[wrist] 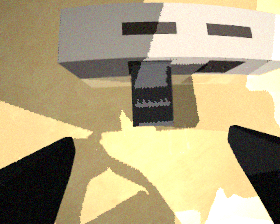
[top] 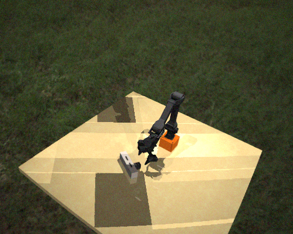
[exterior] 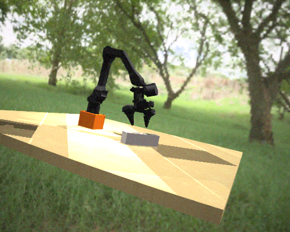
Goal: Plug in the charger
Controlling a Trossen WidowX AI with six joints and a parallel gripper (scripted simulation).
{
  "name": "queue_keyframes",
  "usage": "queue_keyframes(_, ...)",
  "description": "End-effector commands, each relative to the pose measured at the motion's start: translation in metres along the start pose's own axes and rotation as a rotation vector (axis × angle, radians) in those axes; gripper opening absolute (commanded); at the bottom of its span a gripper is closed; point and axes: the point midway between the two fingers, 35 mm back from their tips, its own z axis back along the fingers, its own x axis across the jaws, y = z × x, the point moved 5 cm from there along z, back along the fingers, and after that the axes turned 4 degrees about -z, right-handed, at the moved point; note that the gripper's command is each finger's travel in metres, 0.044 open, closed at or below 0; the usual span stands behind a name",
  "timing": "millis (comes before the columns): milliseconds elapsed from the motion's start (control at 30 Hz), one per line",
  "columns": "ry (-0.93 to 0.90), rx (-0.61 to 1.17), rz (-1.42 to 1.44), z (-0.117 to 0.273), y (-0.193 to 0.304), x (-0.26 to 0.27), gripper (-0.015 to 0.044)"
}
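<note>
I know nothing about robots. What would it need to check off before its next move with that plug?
1. Gripper open, nothing between its fingers: ok.
2. Gripper above the power strip, touching nothing: ok.
3. Charger in the wrist view, roughly centred between the fingers: ok.
4. Power strip lying flat on the table: ok.
5. Charger seated in the left outlet: cannot tell; it butts against the strip's side, prongs hidden.
</note>
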Motion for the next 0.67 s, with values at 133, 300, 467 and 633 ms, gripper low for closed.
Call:
queue_keyframes(133,-0.01,-0.15,-0.022,0.0178,0.0014,-0.0038,0.044)
queue_keyframes(300,-0.01,-0.15,-0.022,0.0178,0.0014,-0.0038,0.044)
queue_keyframes(467,-0.01,-0.15,-0.022,0.0178,0.0014,-0.0038,0.044)
queue_keyframes(633,-0.01,-0.15,-0.022,0.0178,0.0014,-0.0038,0.044)
